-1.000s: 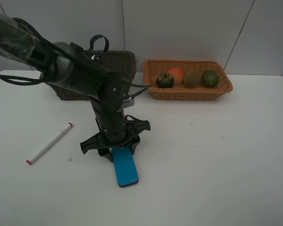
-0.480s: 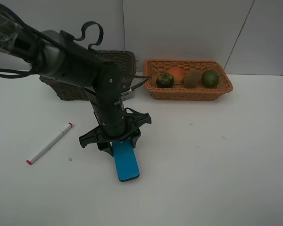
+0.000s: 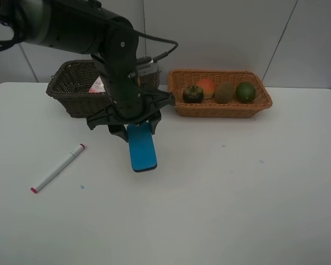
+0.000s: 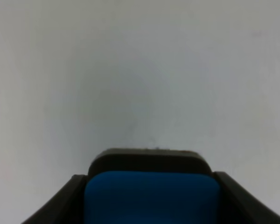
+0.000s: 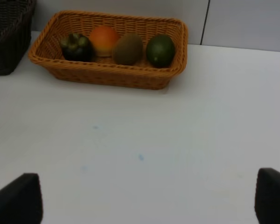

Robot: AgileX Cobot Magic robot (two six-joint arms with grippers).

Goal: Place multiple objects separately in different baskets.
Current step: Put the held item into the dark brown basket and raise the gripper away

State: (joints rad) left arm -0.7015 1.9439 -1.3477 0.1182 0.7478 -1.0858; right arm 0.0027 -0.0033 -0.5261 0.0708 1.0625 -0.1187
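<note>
Now the left end effector (image 3: 137, 130), partly closed on the block (image 3: 142, 148), has lifted it off the surface toward the dark basket (image 3: 71, 88), likely its destination.

White table (image 3: 254, 210): marker (image 3: 58, 168), two baskets (image 3: 219, 108).

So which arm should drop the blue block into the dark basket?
The left. Its end effector already grips the flat blue block, lifted off the table right beside the dark brown basket. The right end effector hangs open and empty over bare table.
</note>
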